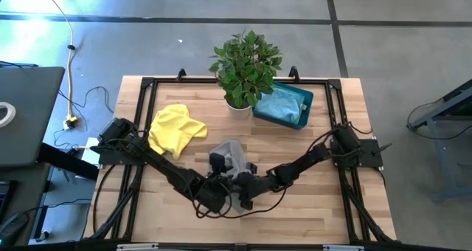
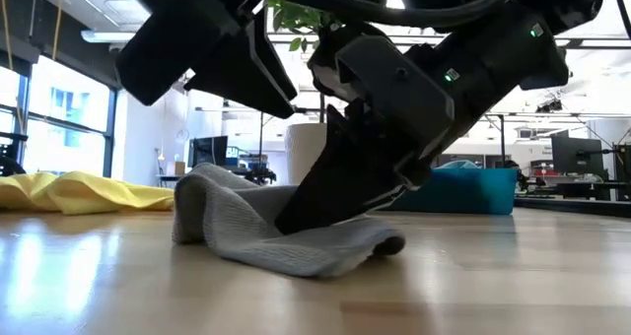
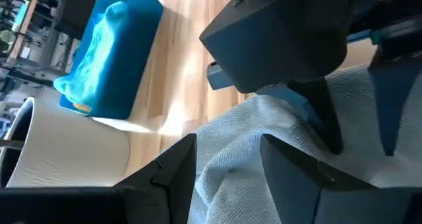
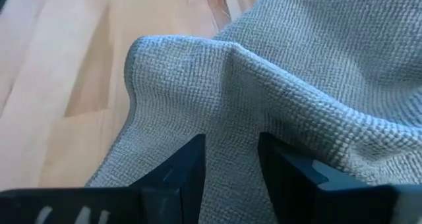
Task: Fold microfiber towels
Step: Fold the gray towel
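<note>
Grey towel (image 1: pixel 231 156) rumpled mid-surface, near front edge. My left hand (image 3: pixel 227 159) and right hand (image 4: pixel 231 159) both part open over it. I judge it light, limp, slightly grippy; better grasp at hemmed corners than bunched middle.

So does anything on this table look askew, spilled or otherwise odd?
Nothing damaged or spilled. The yellow towel lies crumpled, unfolded, left of the plant. The grey towel is bunched between both grippers, left and right, each part open. A blue towel sits rumpled in the bin.
</note>
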Available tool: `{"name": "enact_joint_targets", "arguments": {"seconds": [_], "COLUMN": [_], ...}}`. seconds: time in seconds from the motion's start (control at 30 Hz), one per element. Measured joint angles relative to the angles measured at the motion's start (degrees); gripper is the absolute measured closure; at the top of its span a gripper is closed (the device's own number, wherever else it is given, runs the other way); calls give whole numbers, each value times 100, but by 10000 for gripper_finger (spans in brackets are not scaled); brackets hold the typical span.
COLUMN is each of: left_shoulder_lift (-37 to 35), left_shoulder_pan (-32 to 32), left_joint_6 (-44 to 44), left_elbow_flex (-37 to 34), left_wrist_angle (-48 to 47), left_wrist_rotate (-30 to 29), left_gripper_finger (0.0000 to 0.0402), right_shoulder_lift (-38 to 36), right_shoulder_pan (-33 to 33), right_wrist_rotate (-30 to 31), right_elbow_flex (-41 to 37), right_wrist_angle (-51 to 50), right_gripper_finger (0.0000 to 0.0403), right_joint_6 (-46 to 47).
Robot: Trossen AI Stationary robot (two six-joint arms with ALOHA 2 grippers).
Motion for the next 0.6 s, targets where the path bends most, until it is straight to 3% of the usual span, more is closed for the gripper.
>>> {"name": "enact_joint_targets", "arguments": {"seconds": [0.13, 0.27, 0.47, 0.6], "left_shoulder_lift": [0, 0, 0, 0], "left_shoulder_pan": [-3, 0, 7, 7], "left_joint_6": [-386, -1168, -2212, -2404], "left_elbow_flex": [0, 0, 0, 0], "left_wrist_angle": [4, 48, 532, 1147], "left_wrist_rotate": [147, 725, 1879, 2177], "left_gripper_finger": [243, 243, 243, 243], "right_shoulder_lift": [-21, -198, -760, -1144], "right_shoulder_pan": [13, 54, 196, 352], "right_wrist_rotate": [0, -57, -51, -11], "right_elbow_flex": [1, -5, -35, -61], "right_wrist_angle": [-238, -771, -2381, -3394], "right_gripper_finger": [266, 266, 266, 266], "right_joint_6": [-26, -8, 282, 579]}}
